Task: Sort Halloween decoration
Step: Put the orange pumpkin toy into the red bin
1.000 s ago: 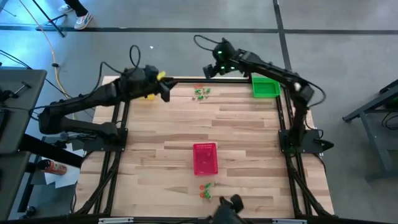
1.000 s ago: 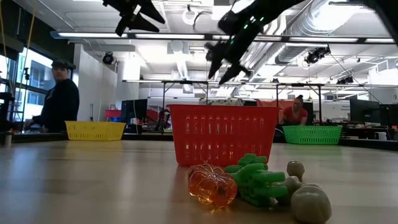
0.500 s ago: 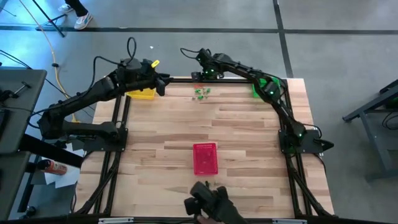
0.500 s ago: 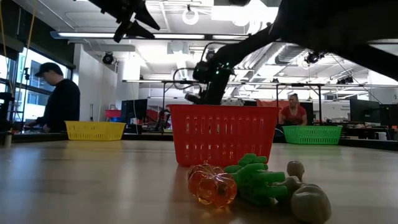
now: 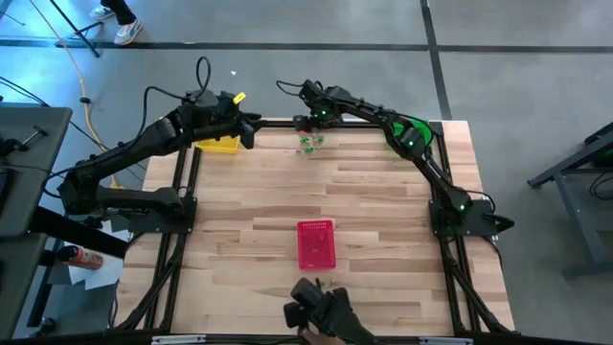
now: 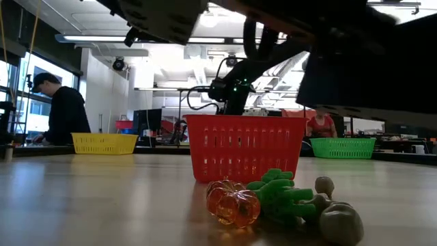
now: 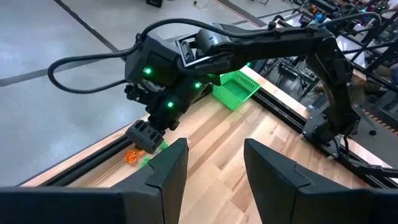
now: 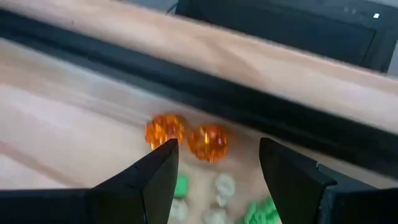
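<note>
**Station Status: Right Arm Over Far Trinket Cluster**

**Markings.** No brand, label or writing can be read on any item in view.

**Right arm.** The right arm reaches from its base at the table's right edge diagonally across the far right corner, passing over the green basket. The right gripper sits at the far edge of the table, directly above one cluster of Halloween decoration. Its fingers are spread, with two orange pumpkin trinkets visible in the gap, plus pale and green pieces beside them. The fingers are not touching any trinket.

**Left arm.** The left arm extends from the table's left side toward the far left corner. The left gripper hangs just beside the yellow basket, raised above the table, fingers spread and holding nothing.

**Other items.**
- A red basket stands in the near centre of the table.
- A second cluster lies at the near edge: two orange pumpkins, a green piece, and grey pieces, all touching.
- A person stands in the room beyond.
</note>
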Robot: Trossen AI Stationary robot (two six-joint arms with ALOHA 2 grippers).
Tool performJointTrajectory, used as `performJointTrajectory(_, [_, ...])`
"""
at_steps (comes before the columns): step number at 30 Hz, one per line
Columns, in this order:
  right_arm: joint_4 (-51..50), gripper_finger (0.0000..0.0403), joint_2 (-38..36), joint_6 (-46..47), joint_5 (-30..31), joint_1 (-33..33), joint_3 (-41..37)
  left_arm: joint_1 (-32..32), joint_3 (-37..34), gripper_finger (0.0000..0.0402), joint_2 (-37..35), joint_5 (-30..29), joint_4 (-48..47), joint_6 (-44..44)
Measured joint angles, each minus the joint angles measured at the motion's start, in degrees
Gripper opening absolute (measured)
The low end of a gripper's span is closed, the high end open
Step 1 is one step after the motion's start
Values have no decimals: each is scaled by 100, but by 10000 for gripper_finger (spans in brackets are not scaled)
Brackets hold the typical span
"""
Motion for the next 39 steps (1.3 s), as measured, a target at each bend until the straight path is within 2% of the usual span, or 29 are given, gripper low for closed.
performJointTrajectory(11, [85, 220, 109, 246, 38, 28, 4, -2, 0, 149, 0, -12, 2, -4])
performJointTrajectory(20, [9, 216, 118, 335, 440, 61, 4, -2, 0, 149, 0, -14, 2, -7])
performJointTrajectory(32, [-219, 115, 125, 58, 458, -64, 4, -4, 0, 149, 0, -14, 2, 0])
performJointTrajectory(39, [-347, 88, 118, -343, 376, -109, 4, -4, 0, 149, 0, -16, 2, 2])
